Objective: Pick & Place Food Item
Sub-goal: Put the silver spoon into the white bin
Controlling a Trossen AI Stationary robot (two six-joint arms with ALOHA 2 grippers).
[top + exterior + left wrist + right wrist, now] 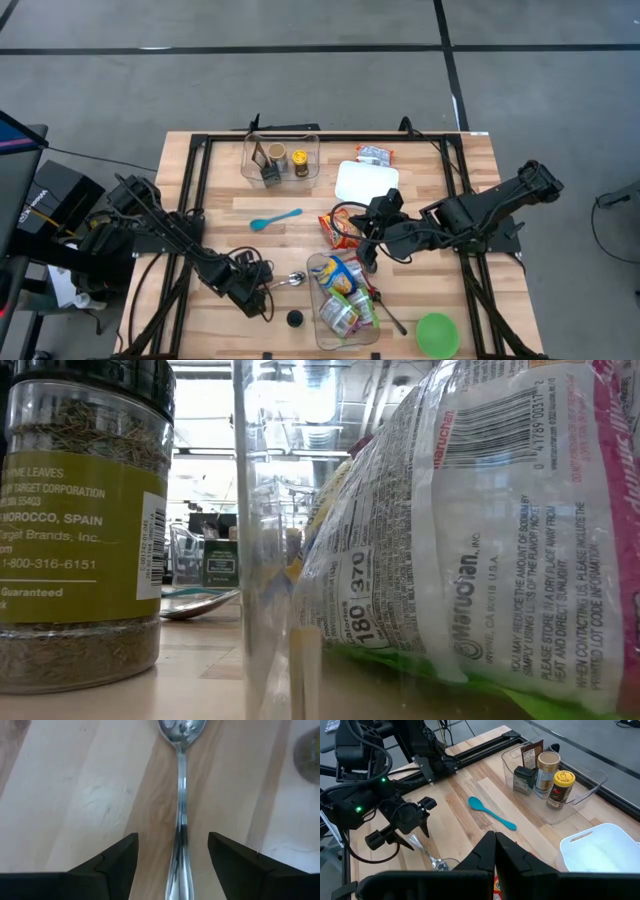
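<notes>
Grey concrete floor surrounds a pale wooden bench (420,290) framed with black rails. On its near side a clear plastic bin (345,303) already holds several food packets, while an orange-red snack packet (338,229) lies on the wood just beyond it, beside a white square tray (366,181); a further small packet (375,154) sits at the far edge. Some sorting looks done, then, with at least those two packets left out.

The left claw (172,852) is low over a shiny metal spoon (181,800) near the bin's left side, its fingers released and straddling the handle without touching it. That is cutlery, not food, so this reach may be a detour.

The right claw (495,851) is clenched on nothing, held high above the table.

A turquoise plastic spoon (275,219) lies farther left, and a far bin (281,160) holds jars.
</notes>
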